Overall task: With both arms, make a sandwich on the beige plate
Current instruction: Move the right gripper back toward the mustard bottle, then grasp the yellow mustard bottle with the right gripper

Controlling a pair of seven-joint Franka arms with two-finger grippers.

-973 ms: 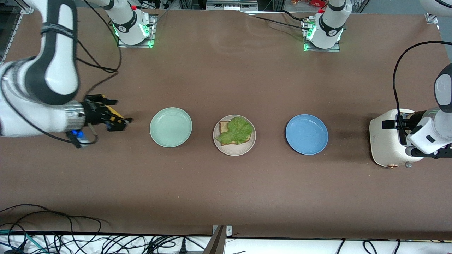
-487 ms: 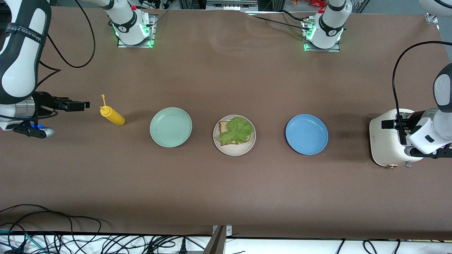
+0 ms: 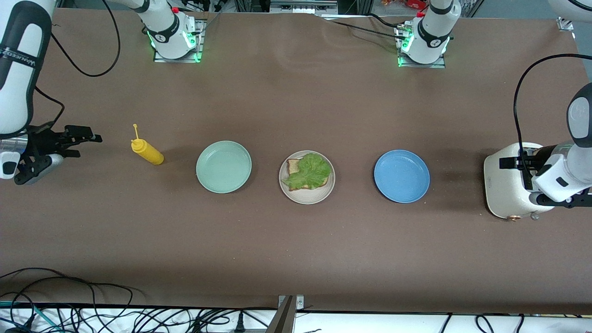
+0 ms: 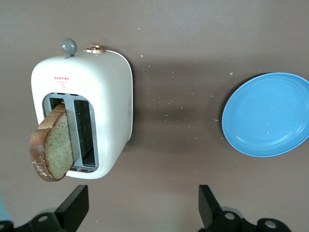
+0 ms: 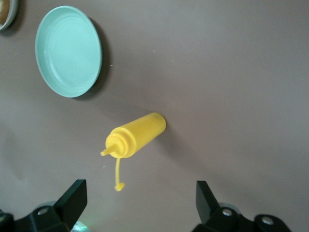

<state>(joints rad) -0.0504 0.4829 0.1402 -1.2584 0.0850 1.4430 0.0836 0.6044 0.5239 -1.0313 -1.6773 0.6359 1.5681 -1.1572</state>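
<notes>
- Front view: three plates are sitting in a row, the mint-green plate (image 3: 224,166) toward the right arm's end, the beige plate (image 3: 307,196) in the middle, and the blue plate (image 3: 401,175) toward the left arm's end. One bread slice (image 3: 293,165) under one lettuce leaf (image 3: 311,171) is lying on the beige plate. The right gripper (image 3: 83,137), spread and empty, is hovering over the table edge, well apart from the one yellow squeeze bottle (image 3: 147,151); a second ago it was covering that bottle. The left gripper (image 3: 511,163) is hanging over the white toaster (image 3: 506,187), unchanged.
- Left wrist view: only here a second bread slice (image 4: 52,148) is showing, leaning out of a toaster slot, with the left gripper's fingers (image 4: 75,207) standing wide and holding nothing.
- Right wrist view: the bottle's loose cap tether (image 5: 117,176) is showing, and the right gripper's fingers (image 5: 72,198) are standing wide apart.
</notes>
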